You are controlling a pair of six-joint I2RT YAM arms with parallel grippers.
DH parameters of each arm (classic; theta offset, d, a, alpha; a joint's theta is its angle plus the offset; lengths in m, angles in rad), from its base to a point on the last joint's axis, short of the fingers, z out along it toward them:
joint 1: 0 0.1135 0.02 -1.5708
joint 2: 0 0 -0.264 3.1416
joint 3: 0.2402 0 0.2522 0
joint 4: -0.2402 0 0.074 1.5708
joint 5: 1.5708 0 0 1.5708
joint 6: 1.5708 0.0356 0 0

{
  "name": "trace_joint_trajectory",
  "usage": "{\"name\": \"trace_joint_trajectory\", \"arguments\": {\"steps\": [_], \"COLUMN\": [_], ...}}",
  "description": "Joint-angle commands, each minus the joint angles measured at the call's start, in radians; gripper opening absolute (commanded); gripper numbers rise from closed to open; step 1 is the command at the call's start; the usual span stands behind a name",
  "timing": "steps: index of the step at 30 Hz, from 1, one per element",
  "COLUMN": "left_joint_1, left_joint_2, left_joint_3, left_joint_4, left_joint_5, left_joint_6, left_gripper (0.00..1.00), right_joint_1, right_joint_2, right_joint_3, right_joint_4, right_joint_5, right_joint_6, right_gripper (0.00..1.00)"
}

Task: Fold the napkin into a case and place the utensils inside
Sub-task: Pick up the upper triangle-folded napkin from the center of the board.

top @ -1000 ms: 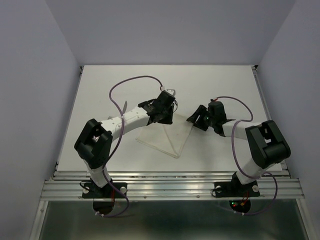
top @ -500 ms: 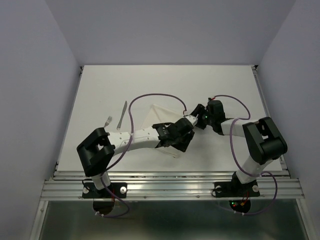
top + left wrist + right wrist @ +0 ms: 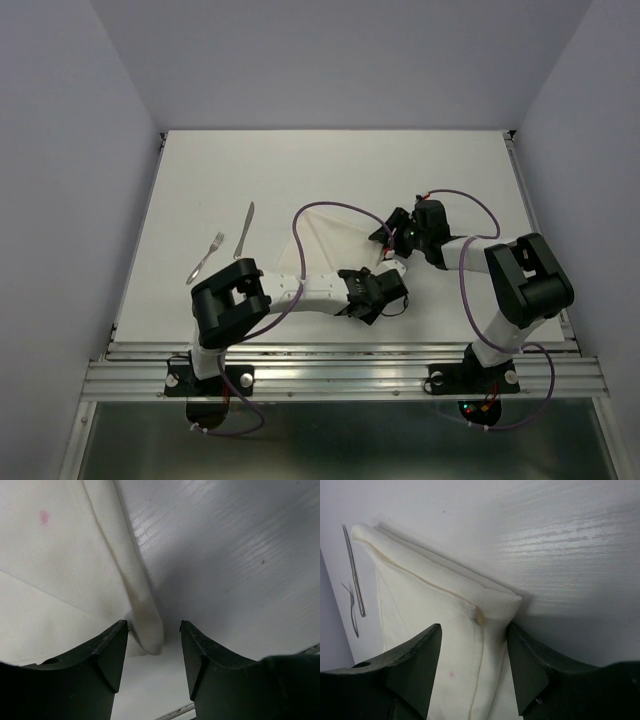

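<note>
Folded napkin mid-table, a gripper at each of two corners

Top view: the white napkin point(image 3: 335, 245), folded to a taper, barely shows against the pale table point(image 3: 450, 170); the knife point(image 3: 245, 230) and fork point(image 3: 205, 258) lie left of it. Left wrist view: the left gripper point(image 3: 154, 650) is spread around a soft rolled fold tip without pinching it. Right wrist view: the right gripper point(image 3: 472, 672) stands parted astride a thick layered corner; the cloth below is cut off.
</note>
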Motion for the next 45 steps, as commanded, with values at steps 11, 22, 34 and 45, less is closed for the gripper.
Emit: {"name": "trace_joint_trajectory", "arguments": {"steps": [11, 22, 34, 45], "left_joint_1": [-0.024, -0.004, 0.133, 0.193], "left_joint_2": [0.049, 0.006, -0.213, -0.269], "left_joint_3": [0.037, -0.059, -0.239, -0.250], "left_joint_4": [-0.038, 0.066, 0.274, 0.301], "left_joint_5": [-0.110, -0.034, 0.233, 0.330], "left_joint_6": [0.024, 0.071, 0.131, 0.129], "left_gripper": [0.47, 0.26, 0.00, 0.00], "right_joint_1": [0.005, 0.005, 0.005, 0.005], "right_joint_2": [0.042, 0.023, -0.085, -0.034], "right_joint_3": [-0.016, -0.009, -0.043, -0.036], "right_joint_4": [-0.143, -0.166, -0.227, -0.166], "right_joint_5": [0.038, 0.027, -0.016, -0.082], "right_joint_6": [-0.015, -0.025, 0.004, 0.007], "right_gripper": [0.61, 0.63, 0.68, 0.69]}}
